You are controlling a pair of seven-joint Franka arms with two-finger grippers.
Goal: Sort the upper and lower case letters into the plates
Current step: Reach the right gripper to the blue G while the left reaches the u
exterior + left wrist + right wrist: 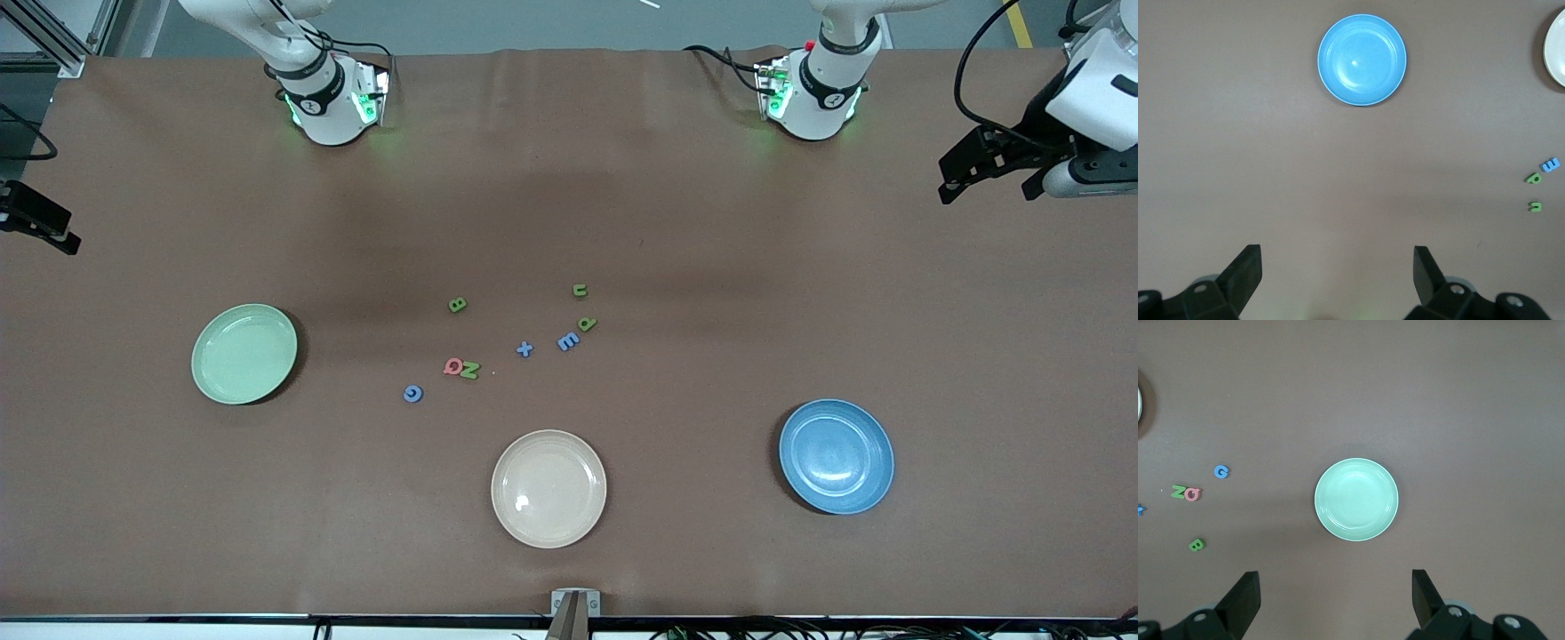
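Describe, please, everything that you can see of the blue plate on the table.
The blue plate is round and shallow, with a glossy look, a raised rim and a flat, paler centre with a faint shine. It lies flat and upright on the brown table cover, toward the left arm's end, nearer to the front camera than the toy letters. It is empty; nothing touches it except the cover. The cream plate lies apart from it. In the left wrist view it appears whole.

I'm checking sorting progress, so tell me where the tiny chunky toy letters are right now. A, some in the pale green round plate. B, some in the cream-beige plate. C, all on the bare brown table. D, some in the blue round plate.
C: the letters lie scattered on the brown table among three empty plates.
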